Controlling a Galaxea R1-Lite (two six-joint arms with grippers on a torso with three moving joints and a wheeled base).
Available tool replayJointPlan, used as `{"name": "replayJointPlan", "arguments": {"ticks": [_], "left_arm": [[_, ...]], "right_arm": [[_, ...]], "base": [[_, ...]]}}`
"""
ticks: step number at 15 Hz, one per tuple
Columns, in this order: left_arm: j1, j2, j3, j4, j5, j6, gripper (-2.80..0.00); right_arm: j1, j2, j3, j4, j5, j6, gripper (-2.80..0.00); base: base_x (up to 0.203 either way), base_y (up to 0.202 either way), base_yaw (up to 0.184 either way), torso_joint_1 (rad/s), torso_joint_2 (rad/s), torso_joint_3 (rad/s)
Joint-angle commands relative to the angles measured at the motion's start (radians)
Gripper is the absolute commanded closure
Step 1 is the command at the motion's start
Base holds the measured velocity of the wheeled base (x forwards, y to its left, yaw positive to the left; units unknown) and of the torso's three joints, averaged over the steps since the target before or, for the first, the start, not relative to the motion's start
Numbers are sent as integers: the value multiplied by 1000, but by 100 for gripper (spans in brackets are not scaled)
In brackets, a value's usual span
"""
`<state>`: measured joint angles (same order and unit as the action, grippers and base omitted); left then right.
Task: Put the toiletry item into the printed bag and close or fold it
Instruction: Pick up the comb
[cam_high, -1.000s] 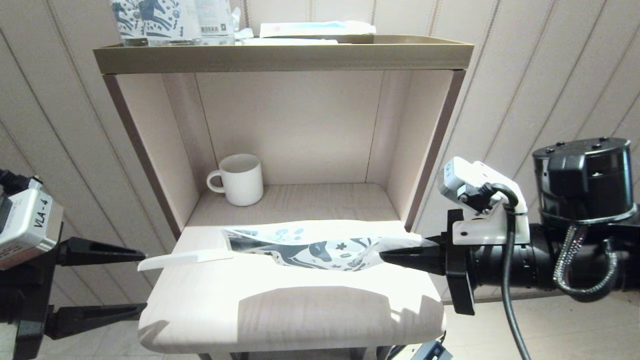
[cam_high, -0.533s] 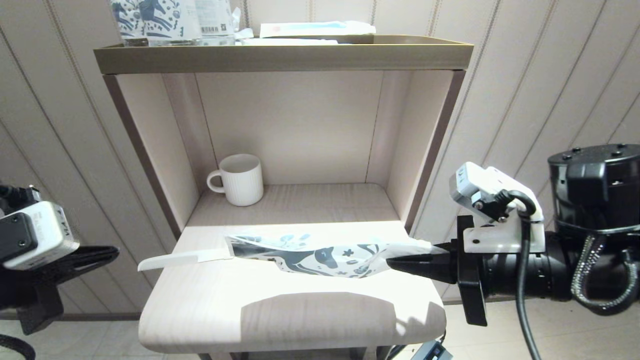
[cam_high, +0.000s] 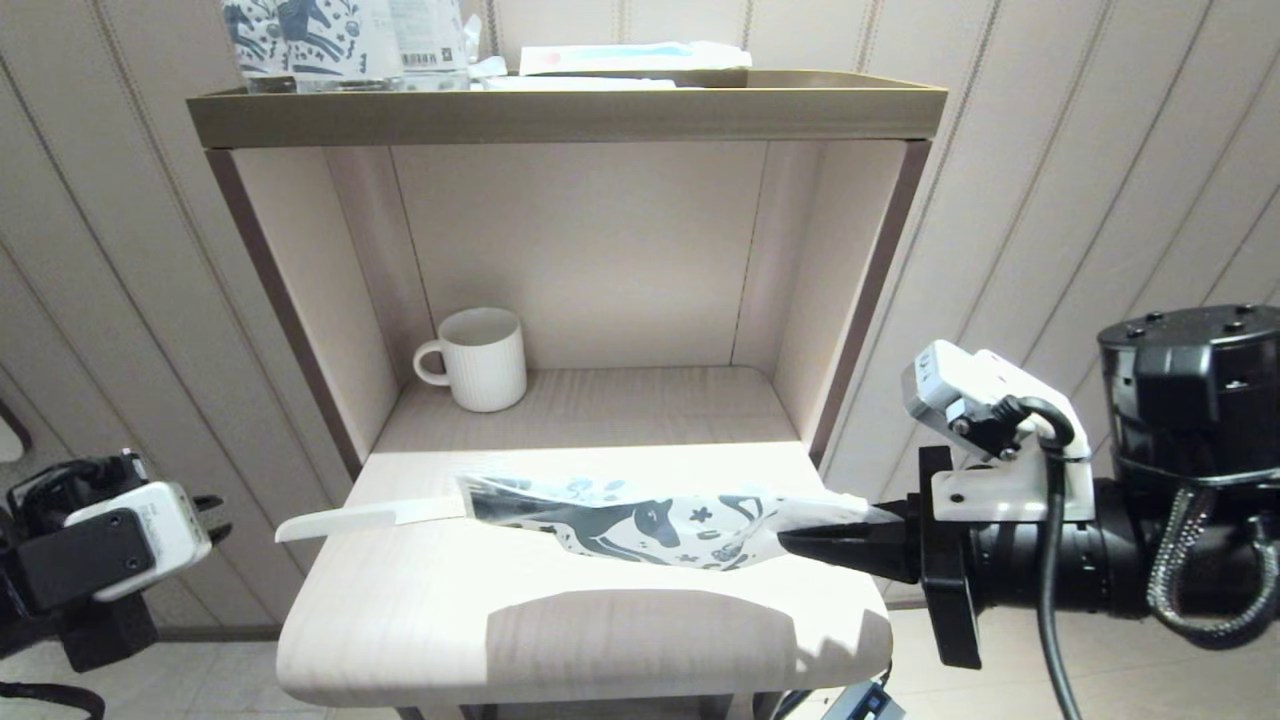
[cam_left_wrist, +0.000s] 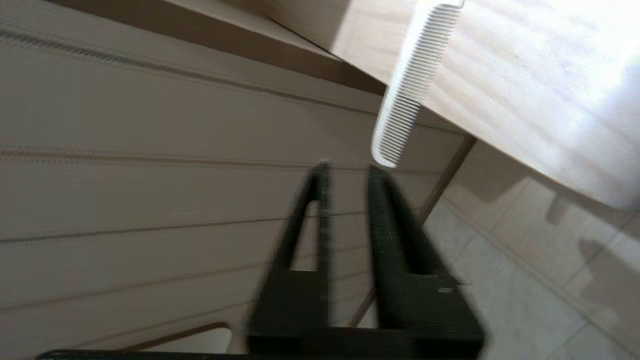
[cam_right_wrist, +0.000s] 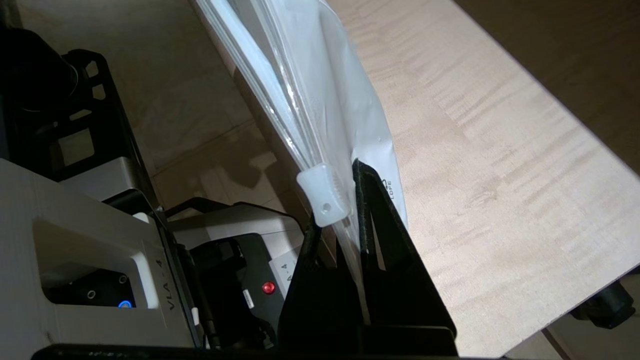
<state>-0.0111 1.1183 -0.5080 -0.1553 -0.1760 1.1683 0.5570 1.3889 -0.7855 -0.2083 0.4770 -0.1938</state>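
Observation:
The printed bag (cam_high: 650, 525) lies across the light wooden shelf top (cam_high: 580, 640), its right end lifted. My right gripper (cam_high: 790, 543) is shut on that end, next to the clear zip slider (cam_right_wrist: 324, 197); in the right wrist view the bag (cam_right_wrist: 320, 100) hangs from the gripper (cam_right_wrist: 345, 180). The toiletry item, a white comb (cam_high: 360, 518), lies flat left of the bag. Its right end meets the bag's left edge and its tip overhangs the shelf edge (cam_left_wrist: 415, 85). My left gripper (cam_high: 205, 510) hangs low at the left, clear of the comb. Its jaws (cam_left_wrist: 350, 172) stand slightly open and empty.
A white ribbed mug (cam_high: 480, 358) stands at the back left of the alcove. The upper tray (cam_high: 560, 115) carries upright horse-printed packs (cam_high: 300, 40) and a flat blue-and-white packet (cam_high: 630, 55). Side walls close in the back half of the shelf.
My left arm has dropped down and back from the comb's level, its jaws narrower than a second ago. The right gripper has drawn the bag slightly right and lower.

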Motion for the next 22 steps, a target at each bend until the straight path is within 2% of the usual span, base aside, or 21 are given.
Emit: {"name": "replayJointPlan", "arguments": {"ticks": [1, 10, 12, 14, 16, 18, 22], "left_arm": [[0, -26, 38, 2, -3, 27, -280], [0, -116, 155, 0, 19, 40, -280], [0, -112, 190, -16, 43, 69, -280], [-1, -94, 218, -97, 75, 90, -280], [-1, -55, 253, -181, 92, 153, -280], [-7, -7, 262, -249, 97, 188, -280], [-58, 86, 283, -330, 101, 200, -280]], "right_arm": [[1, 5, 6, -2, 3, -3, 0], [0, -2, 27, -3, 3, -1, 0], [1, -2, 35, -5, 3, -1, 0], [1, -4, 40, -5, 3, -1, 0], [1, -6, 40, -5, 3, -1, 0], [1, -2, 40, -5, 5, -1, 0], [0, 1, 40, -5, 5, -1, 0]], "base": [[0, 0, 0, 0, 0, 0], [0, 0, 0, 0, 0, 0], [0, 0, 0, 0, 0, 0], [0, 0, 0, 0, 0, 0], [0, 0, 0, 0, 0, 0], [0, 0, 0, 0, 0, 0], [0, 0, 0, 0, 0, 0]]}}
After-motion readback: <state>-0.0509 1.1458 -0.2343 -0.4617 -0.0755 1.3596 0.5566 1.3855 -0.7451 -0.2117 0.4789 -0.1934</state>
